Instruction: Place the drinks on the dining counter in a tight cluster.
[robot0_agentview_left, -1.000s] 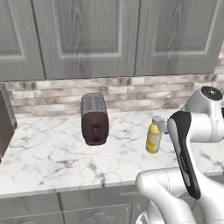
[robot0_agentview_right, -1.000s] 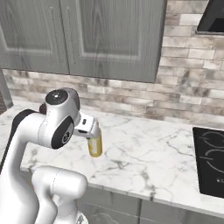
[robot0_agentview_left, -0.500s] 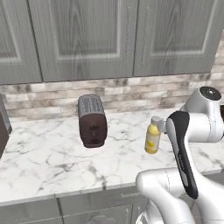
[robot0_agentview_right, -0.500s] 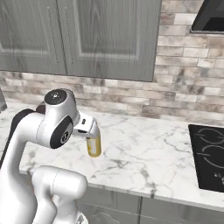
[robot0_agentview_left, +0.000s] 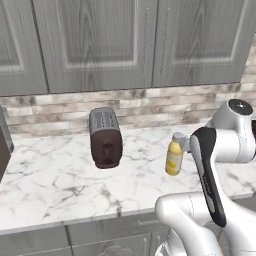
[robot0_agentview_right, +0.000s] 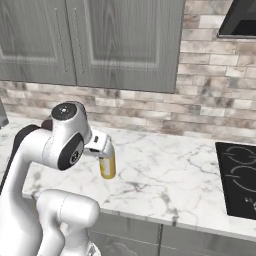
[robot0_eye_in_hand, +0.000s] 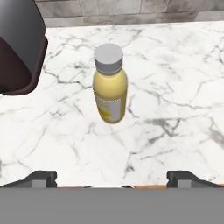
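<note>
The claw (robot0_eye_in_hand: 112, 177) is hanging with its jaws spread as wide as they go, the two dark finger tips (robot0_eye_in_hand: 40, 178) standing far apart at the bottom of the hand view and gripping nothing, touching nothing. Straight ahead of it, centred between the tips but apart from them, the yellow juice bottle (robot0_eye_in_hand: 110, 89) with its pale cap is standing upright on the marble worktop (robot0_eye_in_hand: 175, 78). In the right base view the claw (robot0_agentview_right: 102, 145) is sitting just in front of the juice bottle (robot0_agentview_right: 107, 165), hiding its cap, and in the left base view the juice bottle (robot0_agentview_left: 174, 155) is standing just beside the hand. Farther out, off to the claw's upper left in the hand view, the dark toaster (robot0_eye_in_hand: 19, 48) is resting on the same worktop (robot0_agentview_left: 50, 185), well apart from the bottle; beyond both, the brick backsplash (robot0_agentview_left: 140, 102) is running under the grey cabinets (robot0_agentview_left: 100, 40). Compared with a second ago, the whole scene is holding nearly still in both base views, so the base is not driving; the bottle and toaster (robot0_agentview_left: 105, 137) are keeping their places on the worktop, and the claw is staying in front of the bottle.
</note>
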